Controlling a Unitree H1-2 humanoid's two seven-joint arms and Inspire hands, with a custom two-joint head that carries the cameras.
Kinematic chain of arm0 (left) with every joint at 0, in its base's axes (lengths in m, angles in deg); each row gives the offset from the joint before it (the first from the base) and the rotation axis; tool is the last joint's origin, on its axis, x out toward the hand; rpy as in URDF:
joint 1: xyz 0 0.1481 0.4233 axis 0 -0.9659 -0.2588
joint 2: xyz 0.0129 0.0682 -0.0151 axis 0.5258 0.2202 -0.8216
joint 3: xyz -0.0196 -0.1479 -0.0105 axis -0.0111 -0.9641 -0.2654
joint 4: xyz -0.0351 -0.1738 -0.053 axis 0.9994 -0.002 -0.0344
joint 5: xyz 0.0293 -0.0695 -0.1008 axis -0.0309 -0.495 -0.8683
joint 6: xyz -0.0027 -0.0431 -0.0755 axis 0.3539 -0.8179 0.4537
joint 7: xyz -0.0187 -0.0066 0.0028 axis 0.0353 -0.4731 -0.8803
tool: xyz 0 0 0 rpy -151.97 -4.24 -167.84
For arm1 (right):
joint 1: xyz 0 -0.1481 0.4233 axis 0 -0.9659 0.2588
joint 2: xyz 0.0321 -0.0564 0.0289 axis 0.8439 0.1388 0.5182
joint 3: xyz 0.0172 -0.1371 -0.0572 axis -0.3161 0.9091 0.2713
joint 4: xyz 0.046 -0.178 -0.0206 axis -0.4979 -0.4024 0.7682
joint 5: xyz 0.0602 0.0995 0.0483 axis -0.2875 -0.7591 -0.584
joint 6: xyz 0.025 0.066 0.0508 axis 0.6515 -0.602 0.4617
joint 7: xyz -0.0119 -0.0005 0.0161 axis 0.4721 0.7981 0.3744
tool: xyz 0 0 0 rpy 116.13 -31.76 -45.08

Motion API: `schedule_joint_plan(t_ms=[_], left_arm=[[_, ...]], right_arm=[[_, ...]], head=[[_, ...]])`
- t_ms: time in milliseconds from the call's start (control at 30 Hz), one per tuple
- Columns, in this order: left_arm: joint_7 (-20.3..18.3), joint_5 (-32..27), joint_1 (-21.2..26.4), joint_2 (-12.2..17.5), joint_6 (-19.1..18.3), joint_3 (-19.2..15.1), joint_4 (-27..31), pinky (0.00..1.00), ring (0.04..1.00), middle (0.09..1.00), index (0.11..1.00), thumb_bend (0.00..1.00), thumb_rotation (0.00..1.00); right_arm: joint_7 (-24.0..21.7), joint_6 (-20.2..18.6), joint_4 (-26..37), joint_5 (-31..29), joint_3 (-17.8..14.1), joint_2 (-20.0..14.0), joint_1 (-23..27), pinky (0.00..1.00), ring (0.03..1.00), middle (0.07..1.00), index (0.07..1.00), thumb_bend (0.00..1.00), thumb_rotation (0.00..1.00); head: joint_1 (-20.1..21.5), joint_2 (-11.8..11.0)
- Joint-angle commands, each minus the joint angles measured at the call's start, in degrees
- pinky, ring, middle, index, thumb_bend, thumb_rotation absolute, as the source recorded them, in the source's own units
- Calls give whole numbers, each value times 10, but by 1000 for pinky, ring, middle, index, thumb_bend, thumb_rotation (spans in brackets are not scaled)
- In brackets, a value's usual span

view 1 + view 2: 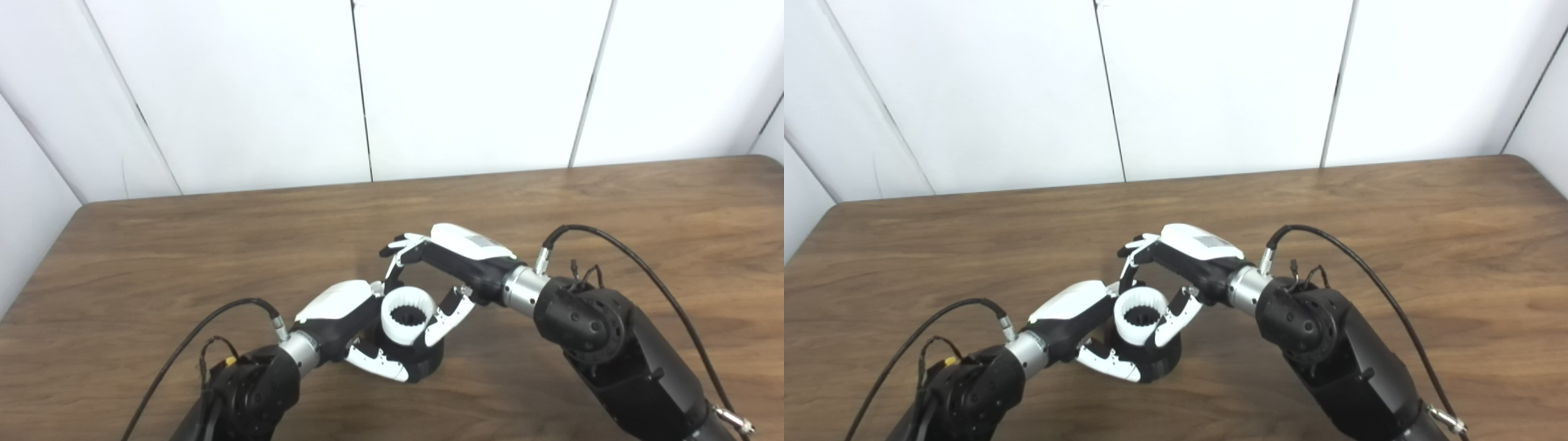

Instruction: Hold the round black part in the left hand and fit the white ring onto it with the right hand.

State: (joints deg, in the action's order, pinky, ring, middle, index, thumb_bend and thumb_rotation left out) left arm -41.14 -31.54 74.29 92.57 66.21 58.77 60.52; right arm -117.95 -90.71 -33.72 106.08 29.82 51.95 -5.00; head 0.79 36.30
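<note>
While left hand (343, 312) grips round black part (429, 361), right hand (456, 260) pinches white ring (407, 315) over it; both views match.

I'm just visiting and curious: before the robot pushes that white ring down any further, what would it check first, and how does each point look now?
1. Left hand grips the black part: ok, fingers wrap its side.
2. Black part rests steady on the table: cannot tell, its base is partly hidden.
3. Right hand holds the white ring: ok, fingers on both sides.
4. Ring sits over the black part: ok, directly on top.
5. Ring level, not tilted: cannot tell.
6. Ring fully seated: cannot tell, the joint is hidden by fingers.
</note>
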Motion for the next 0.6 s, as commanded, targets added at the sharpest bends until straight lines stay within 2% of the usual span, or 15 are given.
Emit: schedule_joint_plan(t_ms=[0,567], left_arm=[[-8,-6,6,1,1,3,9,938,1000,1000,826,939,439],[-2,-14,5,1,2,-5,6,968,1000,1000,808,952,435]], right_arm=[[18,23,7,-2,-9,4,17,857,955,880,490,525,146],[10,24,11,2,-3,0,5,885,959,881,490,525,146]], head=[[1,1],[1,5]])
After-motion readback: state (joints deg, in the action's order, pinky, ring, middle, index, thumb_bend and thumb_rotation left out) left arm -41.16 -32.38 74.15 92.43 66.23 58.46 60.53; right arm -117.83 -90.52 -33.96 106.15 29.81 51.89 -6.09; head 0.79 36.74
